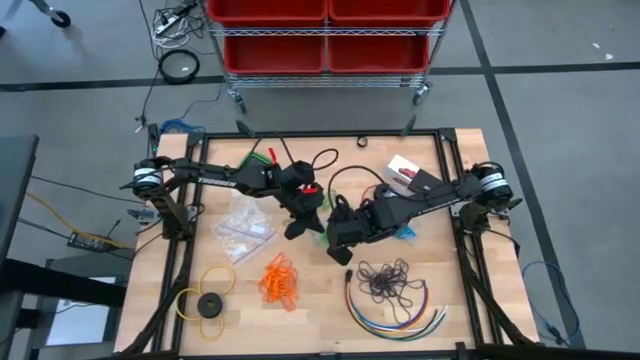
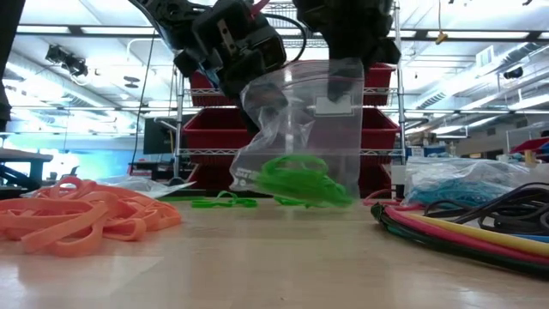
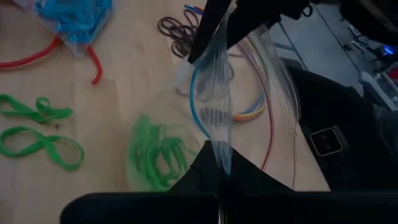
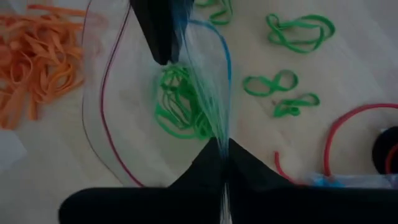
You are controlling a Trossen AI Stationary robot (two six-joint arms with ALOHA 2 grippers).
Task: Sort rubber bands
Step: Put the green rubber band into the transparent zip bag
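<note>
Two grippers, left (image 3: 219,167) and right (image 4: 222,148), are both pinched shut on your clear bag (image 2: 309,129) of green bands (image 2: 300,182) at mid-table; bagging step underway, with loose green bands (image 4: 281,92) beside it for you to add.

Two arms work over the bench (image 1: 300,320), and together they hold one clear zip bag (image 2: 322,120) with one bunch of green rubber bands (image 2: 304,182) inside. On the bench lie one heap of orange rubber bands (image 1: 280,280), one heap of dark purple rubber bands (image 1: 390,280), and one bag of blue rubber bands (image 2: 459,178). About four loose green rubber bands (image 4: 298,30) also lie there; the bands within each heap are too many to count.
</note>
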